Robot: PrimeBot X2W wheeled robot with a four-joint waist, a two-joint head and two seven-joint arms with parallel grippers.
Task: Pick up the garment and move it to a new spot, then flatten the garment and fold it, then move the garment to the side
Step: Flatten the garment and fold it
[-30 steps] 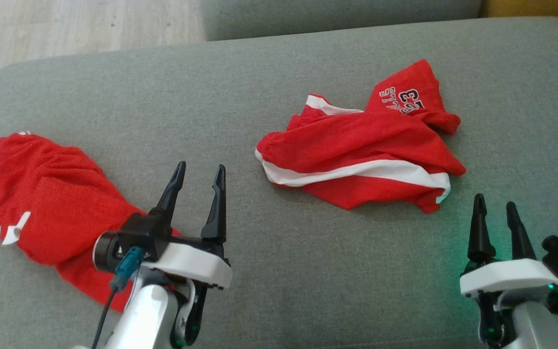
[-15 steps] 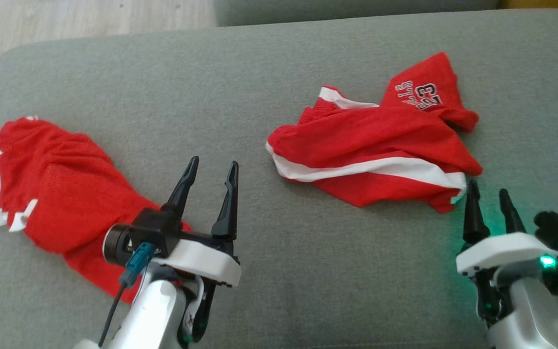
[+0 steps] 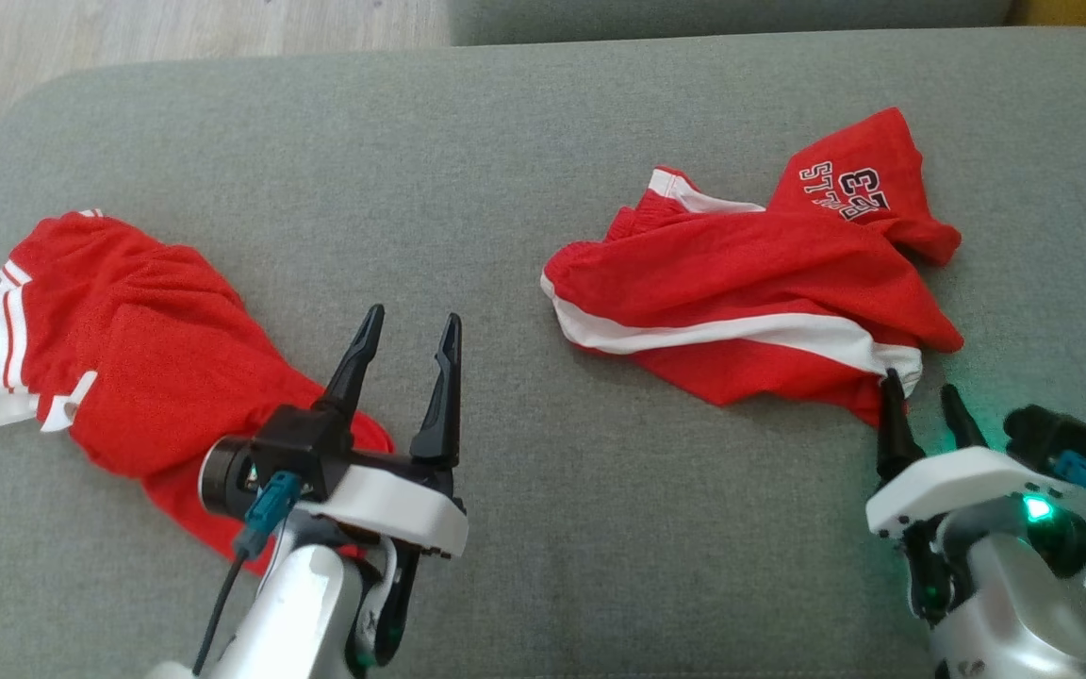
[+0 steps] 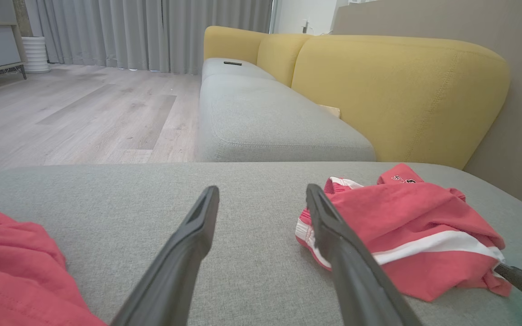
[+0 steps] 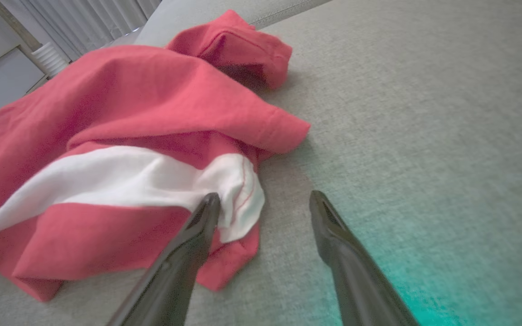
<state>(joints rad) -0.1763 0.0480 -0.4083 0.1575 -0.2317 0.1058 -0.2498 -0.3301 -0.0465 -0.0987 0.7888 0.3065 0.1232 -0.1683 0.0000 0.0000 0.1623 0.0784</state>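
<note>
Left gripper (image 3: 414, 316): jaws spread, empty, parked above the cushion (image 3: 468, 170) beside a second red garment (image 3: 128, 358), clear of the work. Right gripper (image 3: 920, 382): jaws spread, empty, one finger at the garment's (image 3: 750, 283) white-striped near corner, probably placed to pinch that edge. The garment lies crumpled right of centre.

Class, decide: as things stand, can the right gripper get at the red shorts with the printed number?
Probably yes. The right gripper has its jaws open at the near corner of the shorts, and nothing lies between them on the cushion.
</note>
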